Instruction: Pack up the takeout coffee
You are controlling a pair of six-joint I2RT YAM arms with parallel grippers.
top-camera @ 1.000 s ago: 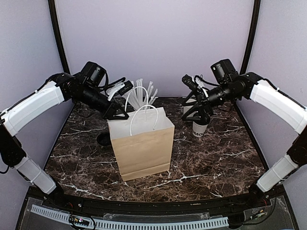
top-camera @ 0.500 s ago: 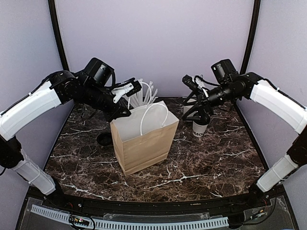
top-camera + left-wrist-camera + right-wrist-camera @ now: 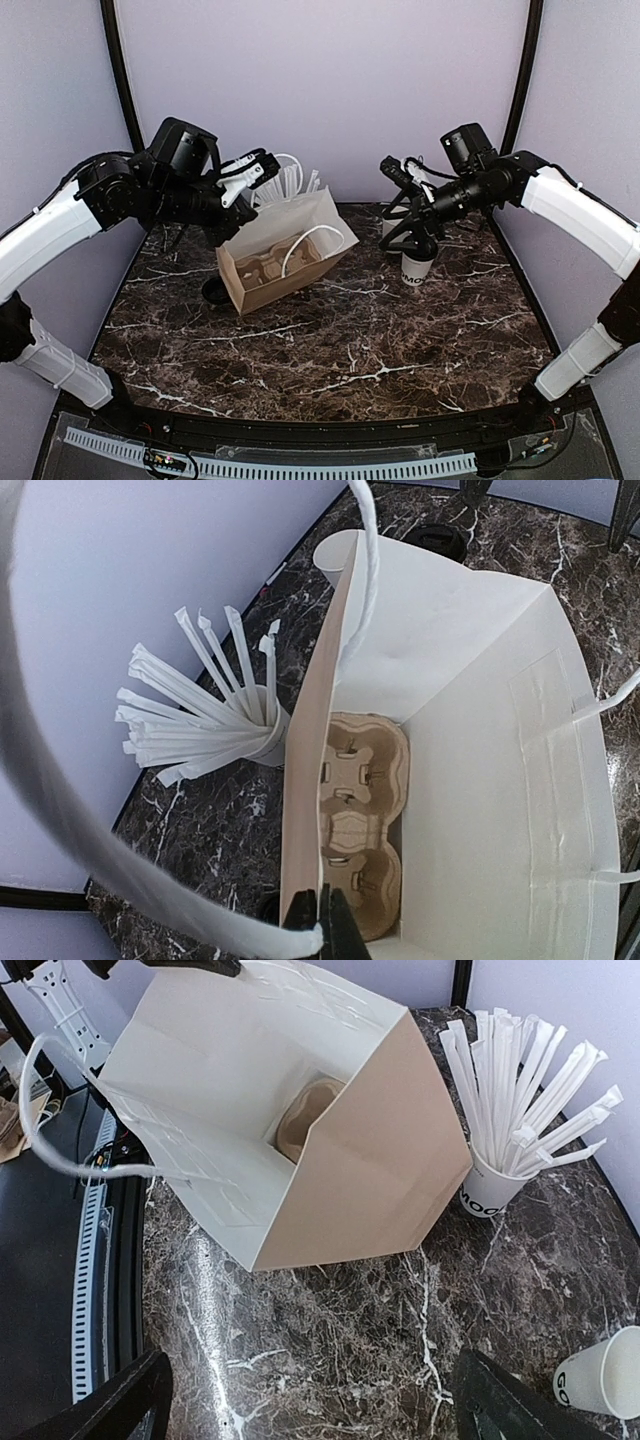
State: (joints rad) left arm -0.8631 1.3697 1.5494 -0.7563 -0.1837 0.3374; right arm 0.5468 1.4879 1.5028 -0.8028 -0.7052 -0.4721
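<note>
My left gripper (image 3: 228, 236) (image 3: 322, 926) is shut on the rim of the brown paper bag (image 3: 300, 215) (image 3: 470, 780) (image 3: 370, 1170). It holds the bag tilted, with the mouth turned toward the front. A cardboard cup carrier (image 3: 262, 270) (image 3: 365, 810) (image 3: 305, 1120) lies at the bag's bottom. The takeout coffee (image 3: 416, 269), a white cup with dark lettering, stands right of the bag. Its black lid (image 3: 441, 542) peeks over the bag's far rim. Just above it my right gripper (image 3: 396, 206) (image 3: 310, 1400) hangs wide open with nothing in it.
A white cup full of wrapped straws (image 3: 295, 185) (image 3: 200, 720) (image 3: 492, 1188) stands behind the bag. A lidless white cup (image 3: 391, 230) (image 3: 603, 1380) sits by the right gripper. A black disc (image 3: 213, 290) lies on the marble left of the bag.
My left gripper closed on the bag's rim, then pulled it up and left. The bag went from upright to tilted with its mouth facing the front. The right arm held still.
</note>
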